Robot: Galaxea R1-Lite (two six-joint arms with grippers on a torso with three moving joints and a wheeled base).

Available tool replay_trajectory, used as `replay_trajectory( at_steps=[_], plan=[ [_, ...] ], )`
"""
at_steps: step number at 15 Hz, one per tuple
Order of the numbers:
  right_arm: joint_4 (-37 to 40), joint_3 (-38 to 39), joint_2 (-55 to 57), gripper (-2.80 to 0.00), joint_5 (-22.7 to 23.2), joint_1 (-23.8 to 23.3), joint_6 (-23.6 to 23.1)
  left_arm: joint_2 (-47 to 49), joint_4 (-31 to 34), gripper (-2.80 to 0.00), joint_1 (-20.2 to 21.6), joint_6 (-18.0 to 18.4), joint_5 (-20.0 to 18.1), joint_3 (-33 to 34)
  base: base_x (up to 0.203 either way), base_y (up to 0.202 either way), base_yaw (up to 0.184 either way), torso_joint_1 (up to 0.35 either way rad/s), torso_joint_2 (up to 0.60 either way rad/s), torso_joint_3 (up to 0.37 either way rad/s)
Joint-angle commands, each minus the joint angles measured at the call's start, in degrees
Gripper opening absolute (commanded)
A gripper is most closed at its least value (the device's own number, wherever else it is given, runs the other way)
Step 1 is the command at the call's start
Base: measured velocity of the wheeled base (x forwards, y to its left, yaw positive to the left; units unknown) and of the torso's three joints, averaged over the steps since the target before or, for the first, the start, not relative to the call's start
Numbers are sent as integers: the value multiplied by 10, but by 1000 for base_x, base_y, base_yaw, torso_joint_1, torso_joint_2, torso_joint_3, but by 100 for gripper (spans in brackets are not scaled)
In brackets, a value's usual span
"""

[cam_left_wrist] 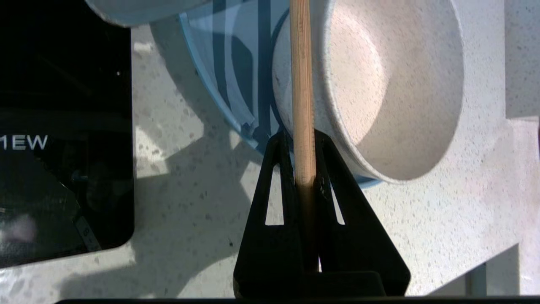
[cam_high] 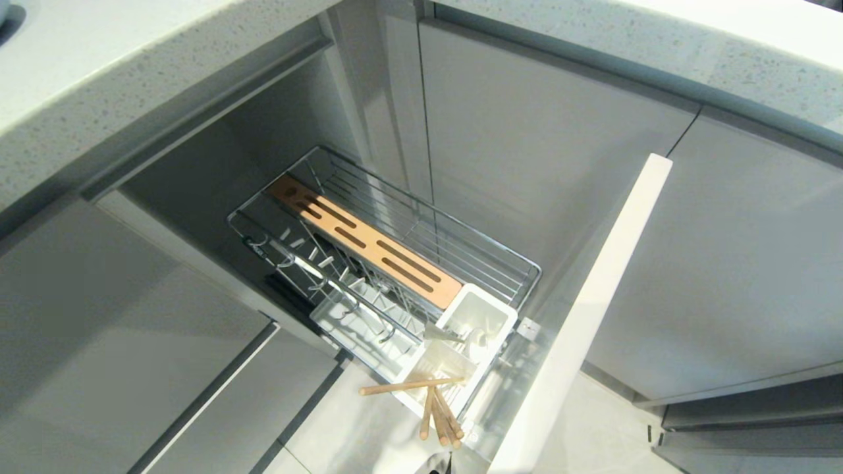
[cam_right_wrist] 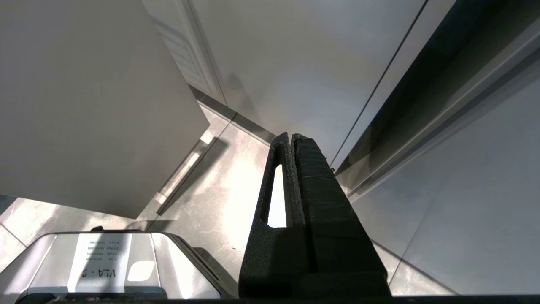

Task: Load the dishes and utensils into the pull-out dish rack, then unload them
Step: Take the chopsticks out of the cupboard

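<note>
The pull-out chrome wire dish rack (cam_high: 395,250) lies open from above; wooden chopsticks (cam_high: 438,411) cross its white plastic utensil caddy (cam_high: 471,329).

White letters "1EW" show on the black glass panel (cam_left_wrist: 63,139) at the left edge of the left wrist view, the word cut off by the frame. In the right wrist view, lower left, a white label (cam_right_wrist: 99,264) on the grey housing reads, upside down, "VLA - 9"; its smaller lines are unreadable.
</note>
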Motion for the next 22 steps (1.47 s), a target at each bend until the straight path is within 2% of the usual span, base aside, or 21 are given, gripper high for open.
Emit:
replay_trajectory(
  at_steps=[1,16,17,22],
  plan=[
    [0,1,0,-280,0,0,0,8,2,-280,4,-3,-1,0,0,0,0,0,0,0],
    [0,1,0,-280,0,0,0,20,-11,-280,14,-1,-1,-5,0,0,0,0,0,0],
    [0,1,0,-280,1,0,0,20,-13,-4,14,0,-1,-5,0,0,0,0,0,0],
    [0,1,0,-280,1,0,0,19,-17,0,15,0,0,-6,0,0,0,0,0,0]
  ],
)
